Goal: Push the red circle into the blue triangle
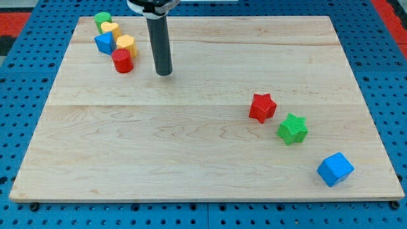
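Approach step. My tip point(164, 73) rests on the counter point(191, 146), just right of the red circle point(122, 61), not touching. No hand fitted, only the rod. Blue triangle point(103, 42) sits up-left, near the circle. Next: push from lower right.

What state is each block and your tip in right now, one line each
my tip: on the board, right of the red circle, apart from it
red circle: upright, touching the yellow hexagon
blue triangle: in the top-left cluster, above the red circle
yellow hexagon: beside the blue triangle
yellow heart: in the cluster
green circle: topmost
red star: alone
green star: alone
blue cube: alone, bottom right
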Robot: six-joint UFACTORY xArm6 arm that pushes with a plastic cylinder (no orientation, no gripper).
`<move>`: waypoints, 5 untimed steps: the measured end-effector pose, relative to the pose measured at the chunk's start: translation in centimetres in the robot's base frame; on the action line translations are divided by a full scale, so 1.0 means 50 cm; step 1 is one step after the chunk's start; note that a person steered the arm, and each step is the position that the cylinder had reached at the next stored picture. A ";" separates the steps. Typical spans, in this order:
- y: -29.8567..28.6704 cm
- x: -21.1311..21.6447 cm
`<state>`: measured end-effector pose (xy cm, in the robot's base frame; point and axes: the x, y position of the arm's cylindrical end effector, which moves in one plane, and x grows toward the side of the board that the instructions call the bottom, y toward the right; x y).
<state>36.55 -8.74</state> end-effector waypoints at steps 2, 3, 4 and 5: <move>-0.219 0.070; -0.222 0.010; -0.216 -0.051; -0.147 0.001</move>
